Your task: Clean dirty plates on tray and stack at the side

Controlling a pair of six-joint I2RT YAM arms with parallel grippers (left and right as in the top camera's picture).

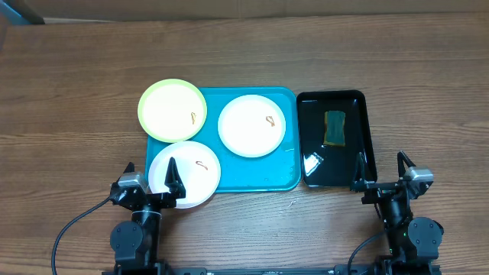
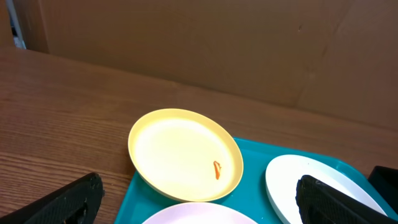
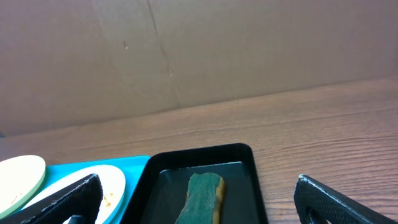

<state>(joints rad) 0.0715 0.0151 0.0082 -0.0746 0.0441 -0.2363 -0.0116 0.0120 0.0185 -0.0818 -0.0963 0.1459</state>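
Overhead and left wrist show all three plates point(image 1: 252, 126) on the tray point(image 1: 260, 172); left fingers point(image 2: 62, 200) and right fingers point(image 3: 339, 199) stand apart, apparently empty.

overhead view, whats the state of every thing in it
blue tray: holds three plates, none stacked
yellow-green plate: dirty, overhanging tray's far left corner
far white plate: dirty, flat on tray
near white plate: dirty, overhanging tray's near left corner
black tray: holds the sponge
sponge: lying flat, untouched
left end effector: open, empty
right end effector: open, empty
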